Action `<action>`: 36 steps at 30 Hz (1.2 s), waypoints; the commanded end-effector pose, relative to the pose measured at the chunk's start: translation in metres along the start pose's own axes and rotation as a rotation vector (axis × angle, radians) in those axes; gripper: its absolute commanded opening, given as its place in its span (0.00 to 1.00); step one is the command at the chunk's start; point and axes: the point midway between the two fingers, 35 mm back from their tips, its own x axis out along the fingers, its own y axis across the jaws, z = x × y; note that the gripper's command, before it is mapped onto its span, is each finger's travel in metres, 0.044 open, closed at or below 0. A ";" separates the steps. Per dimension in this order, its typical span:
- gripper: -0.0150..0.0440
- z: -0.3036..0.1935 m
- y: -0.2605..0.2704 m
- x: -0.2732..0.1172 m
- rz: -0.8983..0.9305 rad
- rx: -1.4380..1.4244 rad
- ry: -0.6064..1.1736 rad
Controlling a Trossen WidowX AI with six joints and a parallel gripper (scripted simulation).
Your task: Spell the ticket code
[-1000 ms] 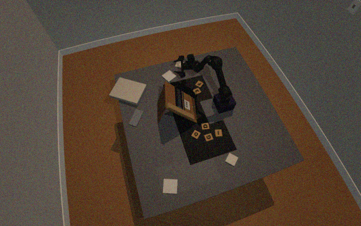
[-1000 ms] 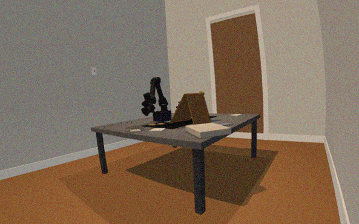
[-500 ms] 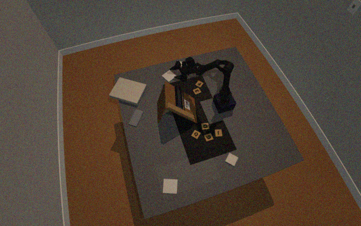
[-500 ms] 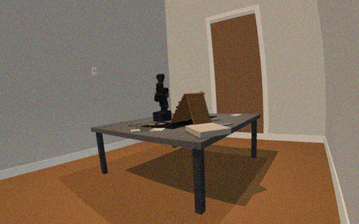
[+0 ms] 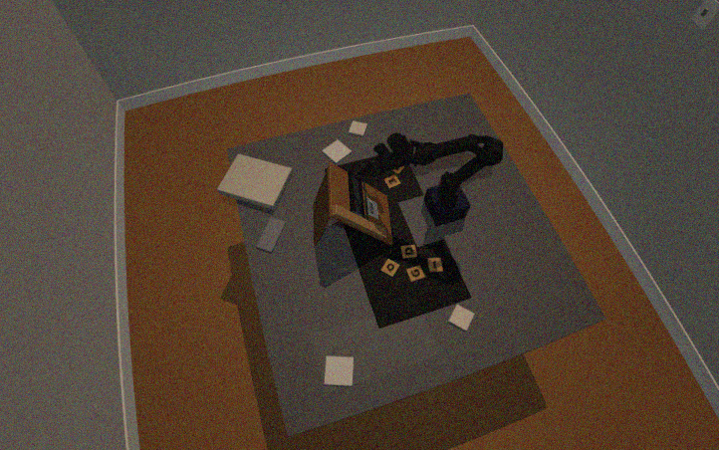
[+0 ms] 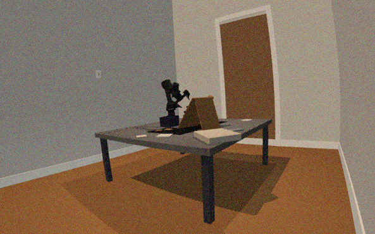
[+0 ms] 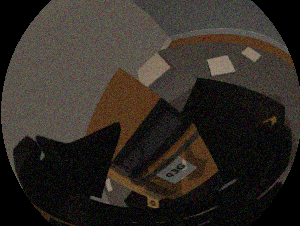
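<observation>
The wooden board stands tilted like an easel. Its dark letter rail shows no tile. The ticket sits below the rail; its small print is not surely readable. One tile lies beyond the board's far end, with another tile partly hidden by the arm. Near the other end lie an O-like tile, a second, a G-like tile and an I-like tile. My gripper is open and empty, raised near the board's far end.
A dark mat lies under the tiles. A pale box and a grey slab are behind the board. White squares lie on the grey counter.
</observation>
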 end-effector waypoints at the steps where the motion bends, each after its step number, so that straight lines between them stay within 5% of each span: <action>1: 1.00 -0.062 -0.006 -0.038 -0.001 -0.448 0.083; 8: 1.00 -0.113 -0.024 -0.066 0.041 -0.895 0.147; 30: 1.00 -0.115 -0.025 -0.067 0.045 -0.931 0.154; 36: 1.00 -0.088 0.006 -0.077 0.106 -1.271 0.270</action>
